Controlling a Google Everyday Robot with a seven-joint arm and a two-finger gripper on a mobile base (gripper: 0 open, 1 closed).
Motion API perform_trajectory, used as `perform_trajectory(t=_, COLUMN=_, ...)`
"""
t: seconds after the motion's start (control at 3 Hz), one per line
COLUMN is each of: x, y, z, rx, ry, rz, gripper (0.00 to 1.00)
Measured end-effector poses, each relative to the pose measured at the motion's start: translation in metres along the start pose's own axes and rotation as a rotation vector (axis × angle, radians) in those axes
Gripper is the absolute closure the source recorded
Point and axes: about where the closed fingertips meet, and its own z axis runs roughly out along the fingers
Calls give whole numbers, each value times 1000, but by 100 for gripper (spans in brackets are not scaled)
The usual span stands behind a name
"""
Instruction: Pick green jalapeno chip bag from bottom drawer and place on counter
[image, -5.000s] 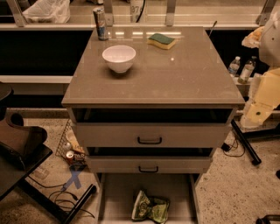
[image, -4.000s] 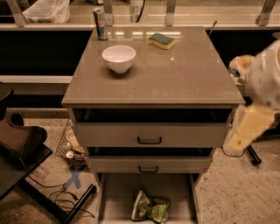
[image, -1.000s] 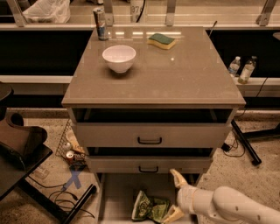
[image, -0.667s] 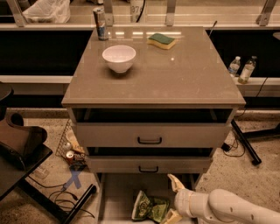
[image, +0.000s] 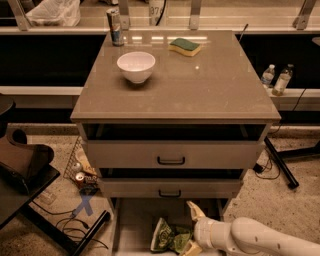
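The green jalapeno chip bag (image: 169, 237) lies crumpled on the floor of the open bottom drawer (image: 134, 224), at the frame's lower edge. My gripper (image: 194, 230) reaches in from the lower right on a white arm, low in the drawer at the bag's right end. Its fingers are spread, one pale fingertip (image: 195, 210) on the far side and one at the near side, with the bag's right edge between them. The counter (image: 200, 85) is the glossy grey-brown cabinet top above.
On the counter stand a white bowl (image: 136, 66), a green-and-yellow sponge (image: 184, 46) and a can (image: 115, 27). Two drawers with black handles (image: 171, 160) overhang the bottom drawer. A wire basket with cans (image: 80, 172) and a dark chair (image: 22, 167) stand left; bottles (image: 276, 80) and a black stand leg (image: 280, 162) right.
My arm has come down from beside the cabinet's right side into the bottom drawer and slid a little left, so the open fingers now straddle the bag's right end. The bag has not moved.
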Motion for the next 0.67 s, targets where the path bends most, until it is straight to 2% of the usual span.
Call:
perform_trajectory(t=0.33, x=27, y=14, z=69, rx=-39, ry=-56, rz=18, gripper=0)
perform_trajectory(t=0.67, x=49, y=24, z=120, rx=-61, ry=-98, rz=38, gripper=0)
